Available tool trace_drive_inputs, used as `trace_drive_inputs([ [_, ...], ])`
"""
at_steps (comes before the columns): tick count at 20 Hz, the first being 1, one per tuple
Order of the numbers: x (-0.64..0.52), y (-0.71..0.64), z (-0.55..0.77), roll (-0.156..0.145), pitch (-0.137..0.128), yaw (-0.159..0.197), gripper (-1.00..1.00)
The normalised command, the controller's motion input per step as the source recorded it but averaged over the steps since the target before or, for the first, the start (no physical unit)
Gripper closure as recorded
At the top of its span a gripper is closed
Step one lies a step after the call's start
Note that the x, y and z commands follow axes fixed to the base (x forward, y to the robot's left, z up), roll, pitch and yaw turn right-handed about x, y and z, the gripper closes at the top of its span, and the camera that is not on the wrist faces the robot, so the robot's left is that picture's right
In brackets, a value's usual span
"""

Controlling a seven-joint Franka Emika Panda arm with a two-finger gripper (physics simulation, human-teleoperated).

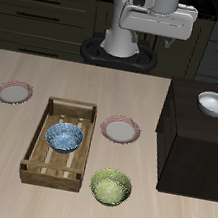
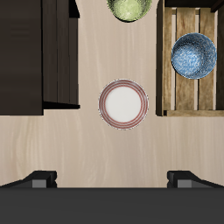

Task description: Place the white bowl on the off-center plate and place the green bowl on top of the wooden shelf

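The white bowl sits on the flat top of the dark wooden shelf. The green bowl stands on the table near the front edge, beside the tray; it also shows in the wrist view. The off-center plate lies near the table's side edge, far from the shelf, and is out of the wrist view. A like plate lies mid-table, straight under the wrist camera. My gripper hangs high above the table's back, open and empty. The shelf shows in the wrist view too.
A pale slatted wooden tray lies between the two plates and holds a blue patterned bowl; tray and blue bowl show in the wrist view. The tall shelf rises well above the table surface.
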Motion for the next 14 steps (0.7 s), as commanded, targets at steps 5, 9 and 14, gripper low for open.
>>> trace_drive_inputs([
  [5, 0.20, 0.18, 0.10, -0.007, 0.005, -0.007, -1.00],
  [9, 0.22, 0.23, 0.09, -0.006, 0.002, 0.001, -1.00],
  [14, 0.25, 0.25, 0.09, -0.005, -0.003, 0.009, -1.00],
])
